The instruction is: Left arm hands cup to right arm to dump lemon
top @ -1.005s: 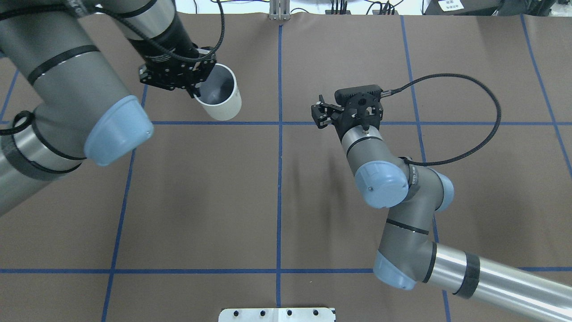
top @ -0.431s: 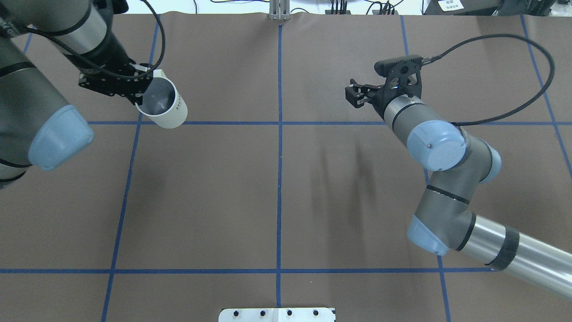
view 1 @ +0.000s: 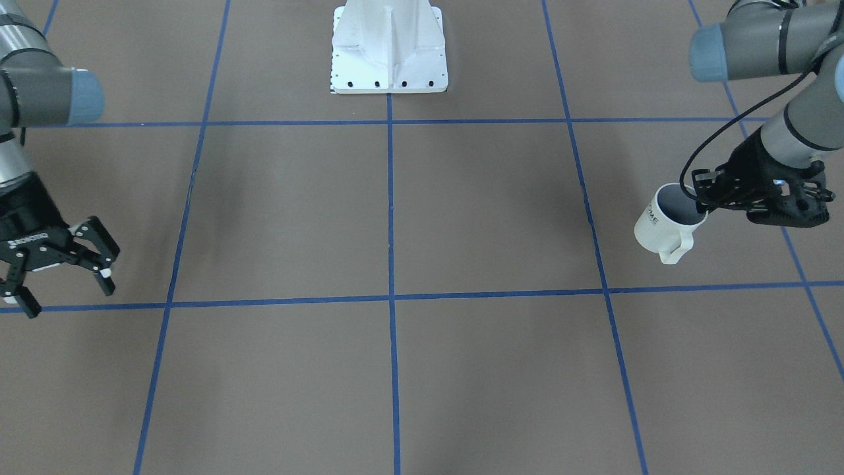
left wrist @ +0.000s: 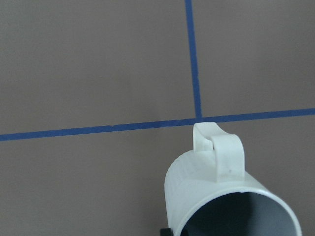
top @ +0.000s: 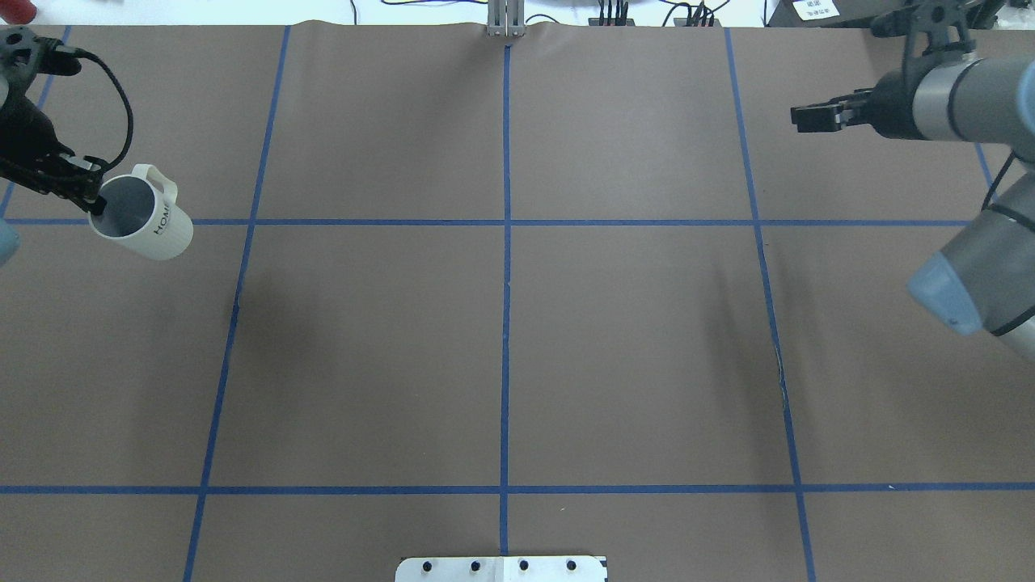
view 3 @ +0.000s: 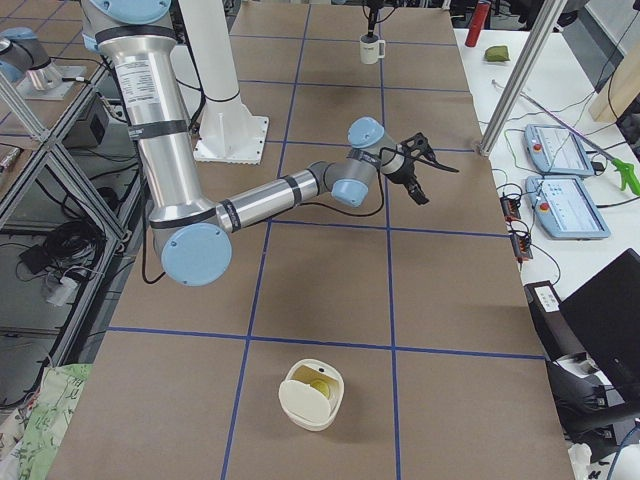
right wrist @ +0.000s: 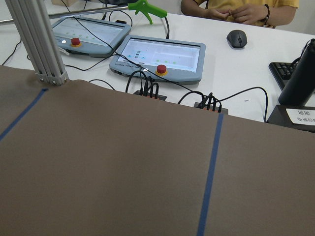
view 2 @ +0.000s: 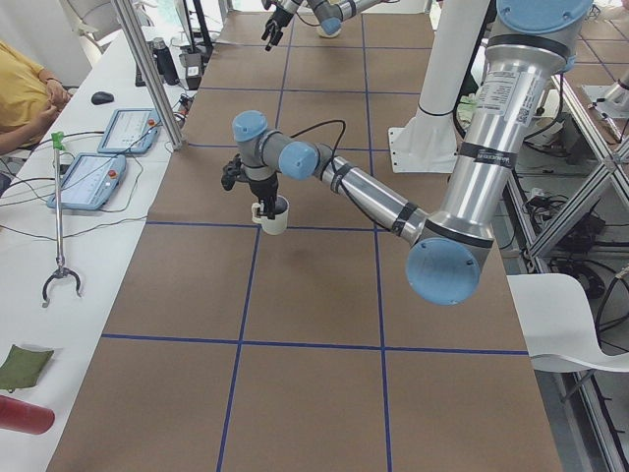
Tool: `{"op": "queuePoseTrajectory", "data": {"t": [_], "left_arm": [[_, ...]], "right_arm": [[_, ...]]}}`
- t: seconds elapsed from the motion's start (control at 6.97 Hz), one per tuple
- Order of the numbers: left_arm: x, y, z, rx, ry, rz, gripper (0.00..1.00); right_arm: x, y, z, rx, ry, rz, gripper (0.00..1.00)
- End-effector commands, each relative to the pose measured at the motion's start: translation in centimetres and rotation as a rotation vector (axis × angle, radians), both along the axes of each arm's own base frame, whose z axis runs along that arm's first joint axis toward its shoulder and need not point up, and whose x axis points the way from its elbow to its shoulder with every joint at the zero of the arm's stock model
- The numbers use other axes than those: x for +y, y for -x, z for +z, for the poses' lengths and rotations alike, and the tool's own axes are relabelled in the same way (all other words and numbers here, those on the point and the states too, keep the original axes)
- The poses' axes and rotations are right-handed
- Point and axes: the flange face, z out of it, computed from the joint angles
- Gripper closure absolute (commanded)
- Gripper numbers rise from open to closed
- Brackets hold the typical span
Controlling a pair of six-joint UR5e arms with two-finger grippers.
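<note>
The off-white cup [top: 145,217] with "HOME" on its side hangs tilted above the table's far left, handle [view 1: 676,251] outward. My left gripper [top: 90,198] is shut on its rim, as the front view shows too [view 1: 700,198]. The cup's grey inside [left wrist: 241,216] looks empty. My right gripper [view 1: 62,277] stands open with nothing in it, far off at the table's right end [top: 808,115]. In the exterior right view something yellow-green, apparently the lemon [view 3: 320,385], lies in a cream bowl [view 3: 300,405] near that end.
The white robot base plate [view 1: 389,66] sits at the table's middle edge. Beyond the far edge are two control tablets [right wrist: 157,56], cables, a metal post [right wrist: 37,44] and a seated person [view 2: 25,93]. Blue tape lines grid the brown table [top: 505,323].
My left arm has carried the cup leftward to the table's left end. The right arm has swung right and away from the middle, its gripper still open.
</note>
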Motion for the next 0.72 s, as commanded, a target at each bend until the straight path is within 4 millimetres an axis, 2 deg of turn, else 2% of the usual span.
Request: {"op": "queuePoseTrajectory", "data": {"t": [0.0,0.14,0.29,0.57], "left_arm": [[2.5,1.6,7.0,0.041,0.015,0.068,1.00],[4.4,2.6,9.2,0.033,0.017,0.096,1.00],[5.3,3.1,10.4,0.025,0.035,0.098,1.00],[5.3,2.7,11.0,0.020,0.047,0.106,1.00]], "right_arm": [[1.5,-6.8,5.3,0.064,0.057,-0.097,0.00],[1.5,-7.4,6.6,0.138,0.060,-0.147,0.00],[1.6,-7.7,6.7,0.152,0.087,-0.160,0.00],[2.6,-7.7,7.6,0.137,0.116,-0.188,0.00]]}}
